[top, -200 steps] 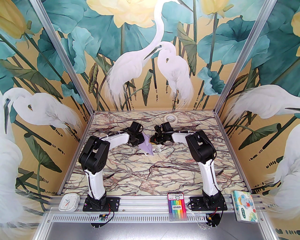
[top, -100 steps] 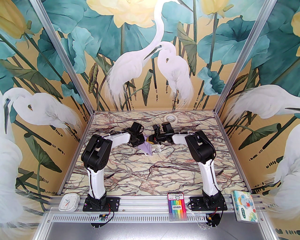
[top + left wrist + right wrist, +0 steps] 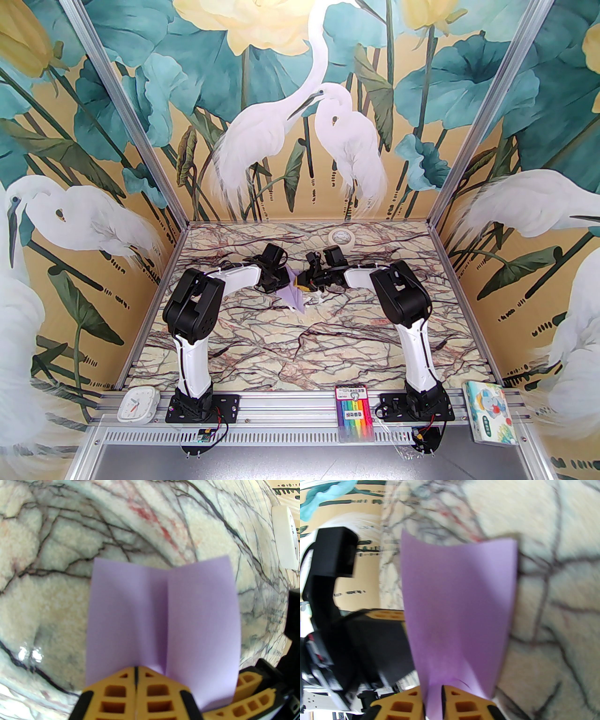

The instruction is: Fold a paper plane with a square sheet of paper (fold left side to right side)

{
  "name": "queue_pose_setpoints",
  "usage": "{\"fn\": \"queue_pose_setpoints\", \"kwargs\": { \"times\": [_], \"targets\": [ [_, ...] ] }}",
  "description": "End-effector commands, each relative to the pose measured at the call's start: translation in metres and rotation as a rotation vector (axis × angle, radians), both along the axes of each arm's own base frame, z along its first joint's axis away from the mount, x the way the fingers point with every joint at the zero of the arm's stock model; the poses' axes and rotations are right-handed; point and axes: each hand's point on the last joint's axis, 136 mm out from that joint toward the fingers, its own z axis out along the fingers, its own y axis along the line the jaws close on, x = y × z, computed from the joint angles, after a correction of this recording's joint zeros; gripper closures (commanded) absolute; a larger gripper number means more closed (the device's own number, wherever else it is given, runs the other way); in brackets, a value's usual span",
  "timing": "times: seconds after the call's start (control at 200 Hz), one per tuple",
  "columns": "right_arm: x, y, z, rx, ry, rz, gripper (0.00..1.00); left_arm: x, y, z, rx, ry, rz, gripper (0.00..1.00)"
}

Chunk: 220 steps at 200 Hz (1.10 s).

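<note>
The square sheet of paper stands folded into a pale lavender paper plane with a centre crease, its point towards the near side, held just above the marble table between both grippers. My left gripper is shut on it from the left; in the left wrist view its yellow fingers are pressed together at the near end of the paper plane. My right gripper meets it from the right. In the right wrist view its fingers stand slightly apart with the paper plane running between them.
A white tape roll lies at the back of the table. On the front rail sit a white clock, a marker pack and a colourful tissue pack. A small white scrap lies under the right gripper.
The right gripper has shifted left, closer to the left gripper, and its jaws have parted slightly. The paper has drawn narrower between them. The left arm's elbow moved right a little.
</note>
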Motion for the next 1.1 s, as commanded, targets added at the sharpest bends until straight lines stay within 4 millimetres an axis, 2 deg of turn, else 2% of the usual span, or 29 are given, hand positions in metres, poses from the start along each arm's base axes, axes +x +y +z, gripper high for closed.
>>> {"fn": "queue_pose_setpoints", "kwargs": {
  "times": [0.0,0.23,0.29,0.32,0.41,0.515,0.66,0.78,0.83,0.905,1.095],
  "targets": [
    [-0.002,-0.002,0.013,-0.041,-0.057,0.021,0.79,-0.004,0.000,-0.016,0.021,0.039,-0.019,0.96],
    [-0.006,0.001,0.018,-0.041,-0.080,0.043,0.77,-0.003,-0.001,-0.016,0.013,0.041,-0.014,0.97],
    [-0.006,0.003,0.017,-0.039,-0.077,0.048,0.85,-0.003,-0.002,-0.015,0.012,0.040,-0.015,0.97],
    [-0.007,0.004,0.017,-0.031,-0.075,0.052,0.86,-0.003,-0.002,-0.015,0.011,0.040,-0.015,0.97],
    [-0.007,0.008,0.016,-0.031,-0.069,0.055,0.81,-0.002,-0.002,-0.013,0.010,0.036,-0.015,0.97],
    [-0.007,0.012,0.012,-0.042,-0.067,0.060,0.81,-0.002,-0.003,-0.013,0.001,0.037,-0.014,0.96],
    [-0.008,0.016,0.012,-0.025,-0.058,0.072,0.94,-0.001,-0.006,-0.012,-0.012,0.036,-0.013,0.97],
    [-0.006,0.020,0.017,0.008,-0.052,0.071,0.98,-0.001,-0.005,-0.013,-0.010,0.037,-0.012,0.97],
    [-0.006,0.020,0.017,0.009,-0.051,0.068,0.97,-0.002,-0.005,-0.013,-0.011,0.037,-0.013,0.97],
    [-0.005,0.018,0.016,-0.009,-0.057,0.064,0.86,-0.001,-0.006,-0.013,-0.011,0.034,-0.013,0.97],
    [-0.001,0.010,0.017,-0.041,-0.084,0.048,0.81,-0.001,-0.005,-0.015,-0.008,0.039,-0.012,0.96]
  ]
}}
